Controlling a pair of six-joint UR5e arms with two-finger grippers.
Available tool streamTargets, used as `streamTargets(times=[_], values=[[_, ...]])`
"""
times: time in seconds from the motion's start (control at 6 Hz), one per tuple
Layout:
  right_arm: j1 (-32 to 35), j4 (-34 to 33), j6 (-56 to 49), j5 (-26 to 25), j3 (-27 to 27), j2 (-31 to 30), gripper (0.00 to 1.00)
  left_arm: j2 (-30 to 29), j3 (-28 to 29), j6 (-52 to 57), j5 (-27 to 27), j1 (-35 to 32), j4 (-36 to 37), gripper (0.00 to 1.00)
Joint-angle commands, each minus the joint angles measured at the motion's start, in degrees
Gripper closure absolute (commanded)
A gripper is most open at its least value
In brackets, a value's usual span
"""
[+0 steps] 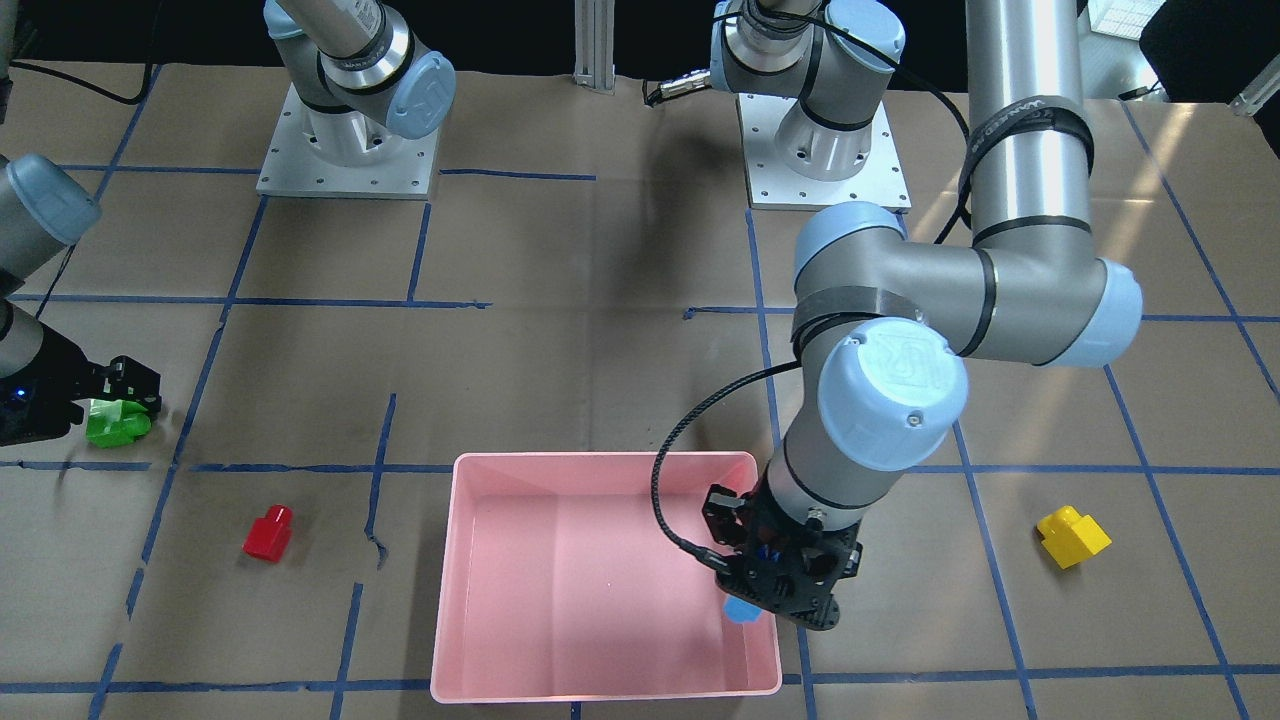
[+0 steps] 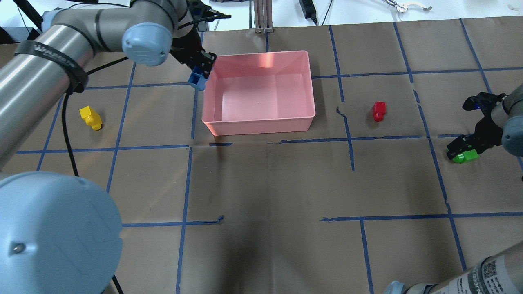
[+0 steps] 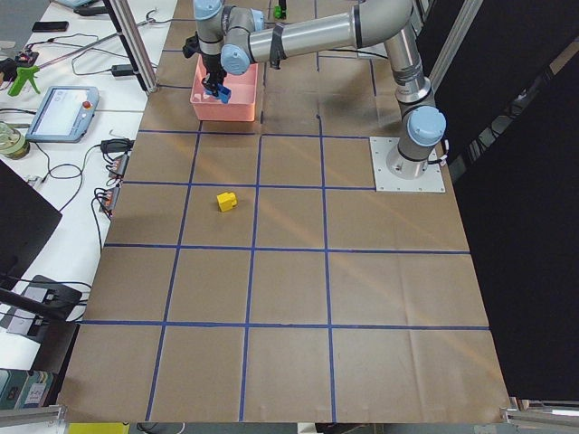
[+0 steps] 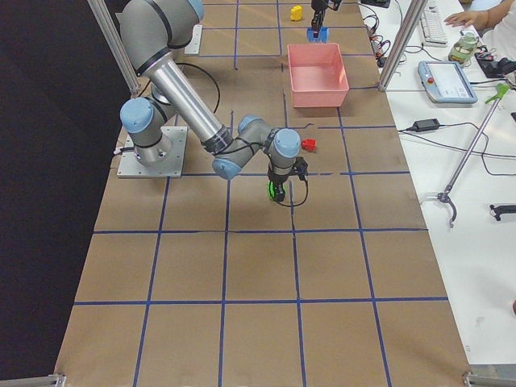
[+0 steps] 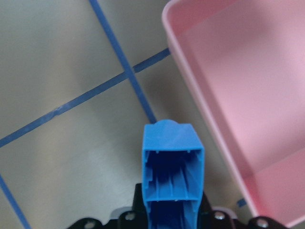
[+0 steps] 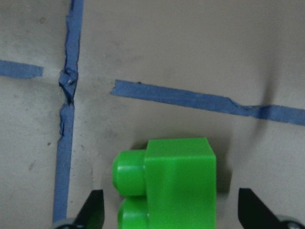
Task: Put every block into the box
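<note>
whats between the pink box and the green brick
The red brick sits on the brown paper between the box and the green brick, touching neither. The overhead view shows it best.

Robotics lab, looks like a data-collection cell. Two industrial arms (image 1: 1020,150) are bolted via metal base plates (image 1: 300,180) to a worktop (image 2: 265,183) papered brown and gridded in blue tape (image 2: 408,216). A teach pendant (image 4: 451,81) and cabling (image 4: 425,125) sit on a white side bench (image 4: 484,258). Aluminium-profile posts (image 4: 399,44), black curtain (image 3: 516,226) alongside.
</note>
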Motion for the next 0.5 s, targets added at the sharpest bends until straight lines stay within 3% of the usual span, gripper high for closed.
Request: streamTargets(times=[0.0, 0.17, 0.33], values=[[0.0, -0.66, 0.17, 0.04, -0.19, -0.05, 0.37, -1.18, -0.71, -3.01, -0.47, -1.73, 0.63, 0.43], [0.0, -0.49, 0.17, 0.04, -0.27, -0.23, 0.49, 0.04, -2.98, -2.4, 0.14, -1.47, 0.71, 0.01], [0.0, -0.49, 0.09, 0.04, -0.28, -0.32, 0.57, 3.45, -4.83, -2.39, 3.8, 1.41, 0.54, 0.0]])
